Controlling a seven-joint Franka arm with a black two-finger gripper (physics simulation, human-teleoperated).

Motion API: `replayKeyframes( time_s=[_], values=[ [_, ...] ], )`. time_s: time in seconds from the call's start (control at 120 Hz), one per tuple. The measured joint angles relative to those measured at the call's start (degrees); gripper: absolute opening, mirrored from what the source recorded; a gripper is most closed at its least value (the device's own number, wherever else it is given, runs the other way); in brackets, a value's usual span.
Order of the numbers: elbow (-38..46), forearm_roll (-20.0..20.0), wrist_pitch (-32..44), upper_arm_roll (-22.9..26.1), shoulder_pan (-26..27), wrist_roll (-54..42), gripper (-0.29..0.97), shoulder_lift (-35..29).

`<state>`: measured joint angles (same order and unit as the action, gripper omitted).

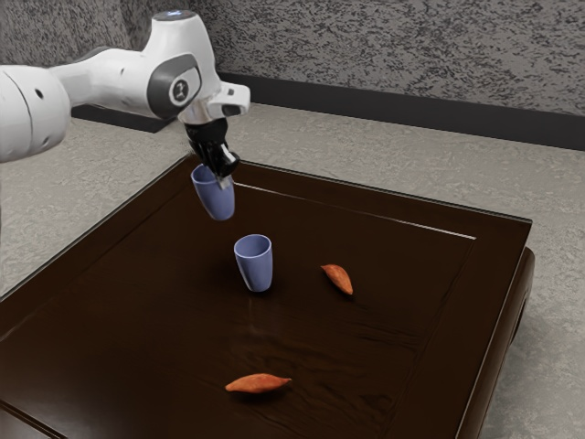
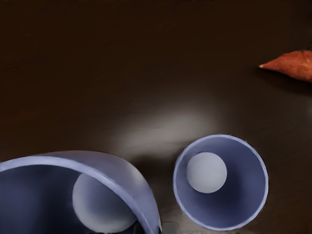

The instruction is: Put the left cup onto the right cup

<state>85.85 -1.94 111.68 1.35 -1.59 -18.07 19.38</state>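
A blue cup (image 1: pixel 214 196) hangs in the air, tilted a little, with my gripper (image 1: pixel 221 174) shut on its rim. It is up and toward the exterior view's left of a second blue cup (image 1: pixel 254 262), which stands upright on the dark wooden tray (image 1: pixel 411 366). In the wrist view the held cup (image 2: pixel 73 195) looms large just under my hand, and the standing cup (image 2: pixel 220 181) lies beside it, its mouth open upward.
Two orange sweet potatoes lie on the tray: one (image 1: pixel 338 278) just to the exterior view's right of the standing cup, also seen in the wrist view (image 2: pixel 290 65), the other (image 1: pixel 258 384) nearer the front. The tray has a raised rim (image 1: pixel 498 311).
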Motion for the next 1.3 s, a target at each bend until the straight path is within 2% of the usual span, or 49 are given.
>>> replayKeyframes(
  time_s=[0.158, 0.317, 0.508, 1.208, 1.3],
  values=[
    [0.04, -2.00, -3.69, 0.24, 6.48, 2.38, -0.10, -1.28],
    [1.00, -2.75, -5.52, 0.63, 8.68, 4.85, -0.11, -0.83],
    [0.62, -2.99, -6.34, 0.52, 8.93, 7.25, -0.11, 0.44],
    [-8.08, -5.22, -6.45, 1.37, 6.08, 11.14, -0.11, 12.15],
    [-8.12, -4.86, -6.73, 2.12, 5.85, 11.60, 0.05, 12.34]
  ],
)
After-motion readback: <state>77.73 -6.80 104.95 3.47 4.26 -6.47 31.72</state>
